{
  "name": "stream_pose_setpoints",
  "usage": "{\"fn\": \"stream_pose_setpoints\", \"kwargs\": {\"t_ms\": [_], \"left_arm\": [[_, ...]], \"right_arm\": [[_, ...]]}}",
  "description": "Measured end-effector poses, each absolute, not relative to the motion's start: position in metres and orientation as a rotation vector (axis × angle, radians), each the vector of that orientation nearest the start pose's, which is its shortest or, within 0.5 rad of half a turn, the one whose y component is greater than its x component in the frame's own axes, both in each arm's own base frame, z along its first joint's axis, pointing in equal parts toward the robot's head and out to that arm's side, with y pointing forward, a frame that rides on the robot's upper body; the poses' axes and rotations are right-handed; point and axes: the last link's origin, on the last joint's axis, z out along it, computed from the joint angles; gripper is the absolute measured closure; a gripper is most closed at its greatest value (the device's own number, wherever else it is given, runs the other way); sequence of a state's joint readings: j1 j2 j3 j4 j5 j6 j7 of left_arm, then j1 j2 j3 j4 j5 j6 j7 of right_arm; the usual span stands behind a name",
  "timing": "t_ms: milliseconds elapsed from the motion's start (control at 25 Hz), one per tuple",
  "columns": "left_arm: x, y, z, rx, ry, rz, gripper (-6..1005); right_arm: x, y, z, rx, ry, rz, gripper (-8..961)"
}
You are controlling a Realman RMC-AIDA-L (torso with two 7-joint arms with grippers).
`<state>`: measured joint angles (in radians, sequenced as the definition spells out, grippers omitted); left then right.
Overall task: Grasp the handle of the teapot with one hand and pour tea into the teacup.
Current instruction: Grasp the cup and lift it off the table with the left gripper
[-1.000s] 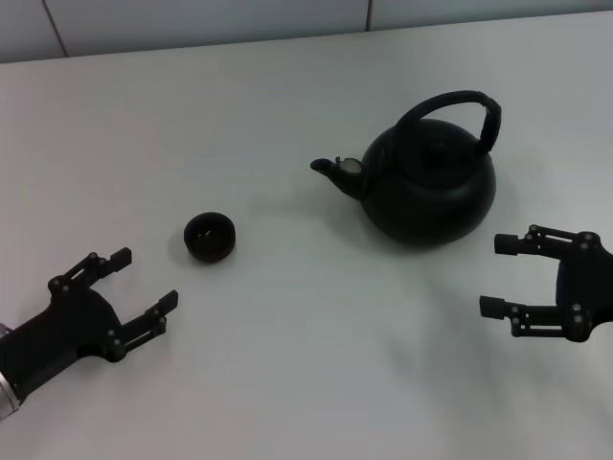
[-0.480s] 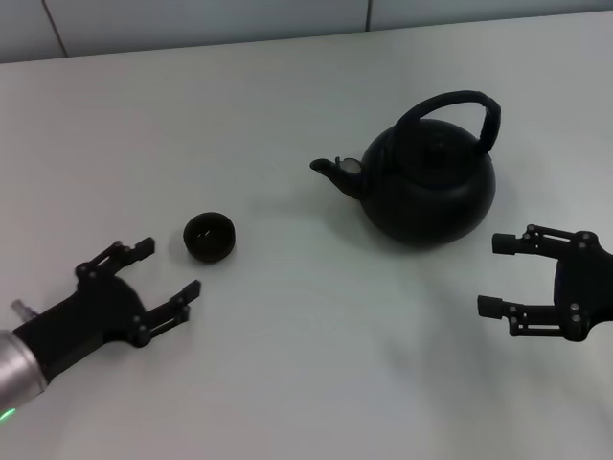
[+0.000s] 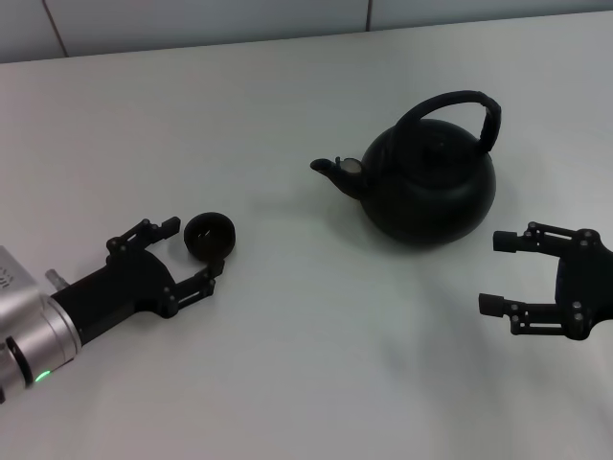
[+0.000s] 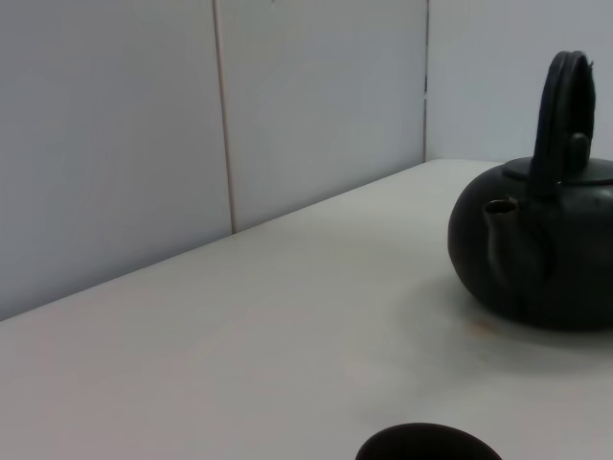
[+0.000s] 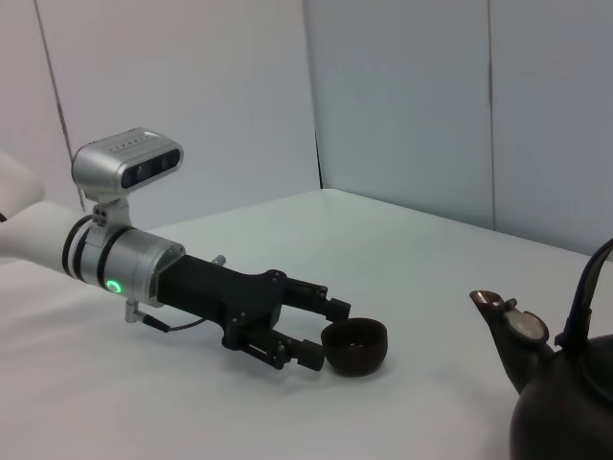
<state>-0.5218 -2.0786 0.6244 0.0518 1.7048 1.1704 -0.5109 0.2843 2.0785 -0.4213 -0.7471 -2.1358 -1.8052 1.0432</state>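
Note:
The matte-black teapot (image 3: 431, 187) stands upright at the right of the middle, spout pointing left, with its arched handle (image 3: 450, 102) raised over the lid. Left of it sits the small dark teacup (image 3: 209, 236). My left gripper (image 3: 193, 249) is open, its fingertips just reaching the cup's near side, one on each flank. In the right wrist view the left gripper (image 5: 328, 333) meets the teacup (image 5: 354, 347), with the teapot (image 5: 565, 417) nearer. The left wrist view shows the teacup rim (image 4: 428, 444) and the teapot (image 4: 546, 259). My right gripper (image 3: 496, 273) hangs open, near and to the right of the teapot.
A white table (image 3: 306, 364) carries everything. Its far edge meets a pale panelled wall (image 3: 192, 19) at the back.
My left gripper has moved forward and to the right until its open fingers reach the teacup. The right gripper, teapot and cup have stayed in place.

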Motion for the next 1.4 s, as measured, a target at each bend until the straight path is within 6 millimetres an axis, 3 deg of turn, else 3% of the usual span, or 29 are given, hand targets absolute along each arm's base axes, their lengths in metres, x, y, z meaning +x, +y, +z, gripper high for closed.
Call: {"fn": "stream_pose_setpoints", "kwargs": {"t_ms": [680,1400], "left_arm": [[-0.300,0.311,-0.091,-2.450,-0.401,-0.547,296],[-0.294,0.311,-0.093,-2.465,-0.399,-0.575,314]], "right_arm": [[0.331,0.240,0.040,-2.634,0.428,0.667,136],[0.332,0.239,0.041,-2.633,0.426,0.664,137]]}}
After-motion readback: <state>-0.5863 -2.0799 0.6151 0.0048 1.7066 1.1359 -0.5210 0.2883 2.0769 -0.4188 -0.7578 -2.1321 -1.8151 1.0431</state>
